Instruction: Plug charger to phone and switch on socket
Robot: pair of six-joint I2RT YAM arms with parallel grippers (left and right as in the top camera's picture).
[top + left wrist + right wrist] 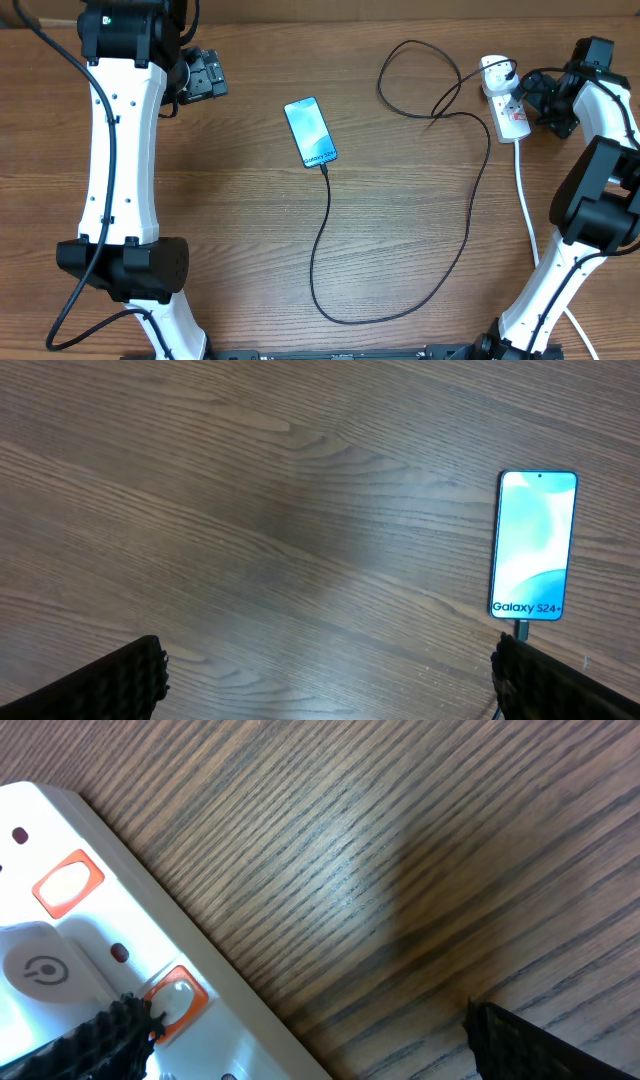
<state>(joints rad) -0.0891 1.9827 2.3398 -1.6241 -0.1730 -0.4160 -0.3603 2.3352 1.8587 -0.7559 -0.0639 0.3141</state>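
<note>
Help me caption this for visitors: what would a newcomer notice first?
The phone, blue screen lit, lies in the upper middle of the overhead view. The black charger loops from its lower end toward the white socket at upper right, whose orange switches show close-up in the right wrist view.

table [230,220]: brown, streaked wood grain | phone [310,132]: black edge, light-blue screen paling to white, dark lettering | charger [325,250]: black | socket [508,108]: white, orange-red switches [68,883], white cord [527,200] | left arm [120,160], right arm [555,275]: white shells, black joints | left gripper [330,685], right gripper [300,1040]: black, ribbed
</note>
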